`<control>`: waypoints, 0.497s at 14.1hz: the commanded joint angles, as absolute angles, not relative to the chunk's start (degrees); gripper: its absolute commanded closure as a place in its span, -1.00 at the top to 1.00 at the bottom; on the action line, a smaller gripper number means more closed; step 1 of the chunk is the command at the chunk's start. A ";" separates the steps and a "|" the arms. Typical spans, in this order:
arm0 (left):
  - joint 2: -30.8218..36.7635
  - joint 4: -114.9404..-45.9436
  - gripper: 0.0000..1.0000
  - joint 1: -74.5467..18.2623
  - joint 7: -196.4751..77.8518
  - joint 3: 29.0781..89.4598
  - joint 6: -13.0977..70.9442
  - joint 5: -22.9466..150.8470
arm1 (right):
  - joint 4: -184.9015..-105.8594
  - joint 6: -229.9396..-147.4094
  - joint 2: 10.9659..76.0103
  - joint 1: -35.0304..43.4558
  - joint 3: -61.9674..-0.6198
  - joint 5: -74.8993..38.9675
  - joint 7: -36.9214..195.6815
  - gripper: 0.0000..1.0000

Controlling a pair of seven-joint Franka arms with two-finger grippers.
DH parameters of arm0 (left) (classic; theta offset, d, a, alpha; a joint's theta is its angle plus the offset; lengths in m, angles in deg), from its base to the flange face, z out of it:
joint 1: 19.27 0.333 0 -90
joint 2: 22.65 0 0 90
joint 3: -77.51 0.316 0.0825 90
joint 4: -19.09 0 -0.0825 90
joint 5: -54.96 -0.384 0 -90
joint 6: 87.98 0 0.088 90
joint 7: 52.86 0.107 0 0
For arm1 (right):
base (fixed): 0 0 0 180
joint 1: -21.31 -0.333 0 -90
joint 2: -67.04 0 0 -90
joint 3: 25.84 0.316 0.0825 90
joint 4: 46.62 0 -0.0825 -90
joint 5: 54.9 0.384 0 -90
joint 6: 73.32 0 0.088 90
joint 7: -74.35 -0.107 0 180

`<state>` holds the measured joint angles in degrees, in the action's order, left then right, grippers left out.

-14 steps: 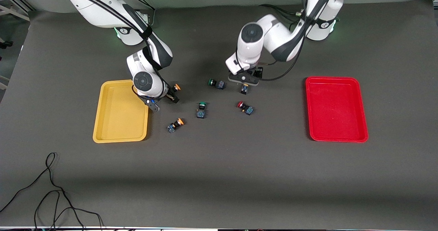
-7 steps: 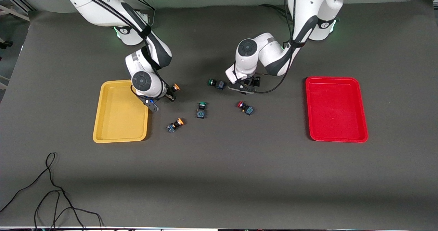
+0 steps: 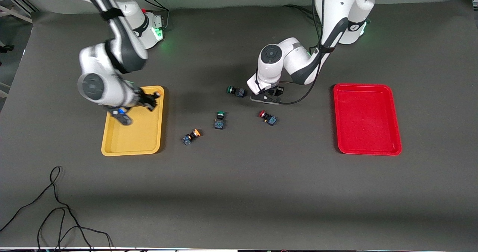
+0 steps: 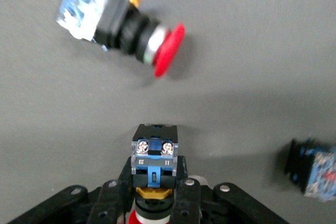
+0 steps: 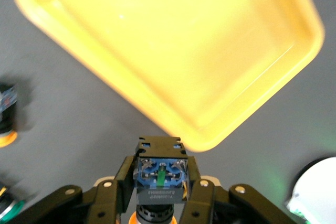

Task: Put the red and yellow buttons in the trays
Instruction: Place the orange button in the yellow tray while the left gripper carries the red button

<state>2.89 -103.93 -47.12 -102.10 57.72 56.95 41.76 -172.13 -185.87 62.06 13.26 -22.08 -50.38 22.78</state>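
My right gripper (image 3: pixel 151 99) is shut on an orange-yellow-capped button (image 5: pixel 161 179) and holds it over the yellow tray (image 3: pixel 130 140), near the rim toward the table's middle; the tray fills the upper part of the right wrist view (image 5: pixel 173 51). My left gripper (image 3: pixel 266 96) is low at the table's middle, shut on a red-capped button (image 4: pixel 154 158), blue base outward. A second red button (image 3: pixel 267 118) lies on the table nearer the front camera and shows in the left wrist view (image 4: pixel 123 24). A second orange-yellow button (image 3: pixel 191 136) lies beside the yellow tray. The red tray (image 3: pixel 368 121) holds nothing.
Two green-capped buttons lie on the table, one (image 3: pixel 236 91) beside my left gripper and one (image 3: pixel 220 120) between the loose orange-yellow and red buttons. A black cable (image 3: pixel 56 207) lies at the front corner near the right arm's end.
My right arm swung with the orange-yellow button from beside the yellow tray to over it. My left gripper came down low onto the red button.
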 commanded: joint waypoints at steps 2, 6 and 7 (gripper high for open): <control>-6.11 -95.80 -0.88 -45.03 -105.42 57.82 40.21 49.64 | -178.09 -190.11 61.50 12.87 -32.41 -49.45 37.22 -0.81; -15.24 -94.81 -0.95 -34.24 -95.36 57.99 28.52 58.97 | -185.57 -203.10 58.71 12.87 -34.99 -49.36 40.86 -0.77; -16.92 -95.07 -0.95 -30.47 -90.87 58.08 24.82 60.31 | -185.66 -205.57 57.04 12.96 -34.99 -49.36 40.86 -0.77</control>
